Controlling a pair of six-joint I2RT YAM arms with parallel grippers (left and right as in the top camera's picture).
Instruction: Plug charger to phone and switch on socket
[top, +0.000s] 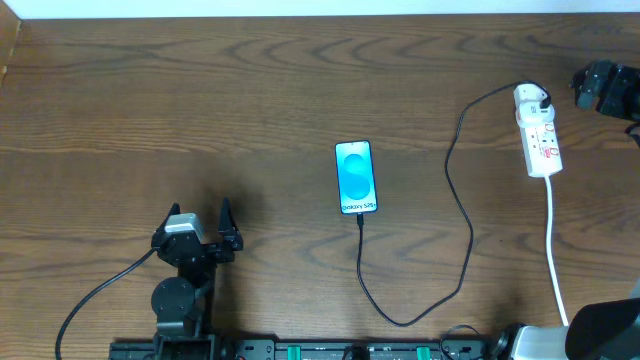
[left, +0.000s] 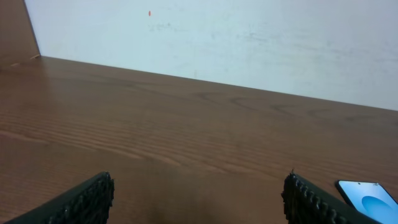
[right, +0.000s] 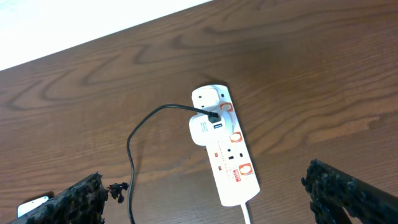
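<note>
**Socket (top: 538, 132) lies just beside the right gripper (top: 598, 88), with the switch as the likely next step**

Phone (top: 357, 177) lies at mid-surface with its screen lit. Its long axis runs from far to near. The charger (top: 467, 215) meets the phone's near short edge, so the plug looks seated, though the tip is too small to be sure. From there the cable loops toward the robot, then runs away to a white adapter (right: 204, 130) seated in the socket.

The socket is at the far right of the surface (top: 250, 90). Its long axis also runs far to near, slightly tilted, and its white cord (top: 553, 240) leaves from the near end. In the right wrist view it lies slantwise between and ahead of the right fingers (right: 78, 202). The red switch marks (right: 235, 137) run along its right-hand edge. Whether any switch is on cannot be told.

The right fingers stand wide apart and hold nothing. The left gripper (top: 198, 222) is also spread and empty. It sits near the robot on the left, well apart from the socket and to the left of the phone.

The right arm is much the nearer. Pressing a switch probably calls for one fingertip brought down beside the adapter.
</note>
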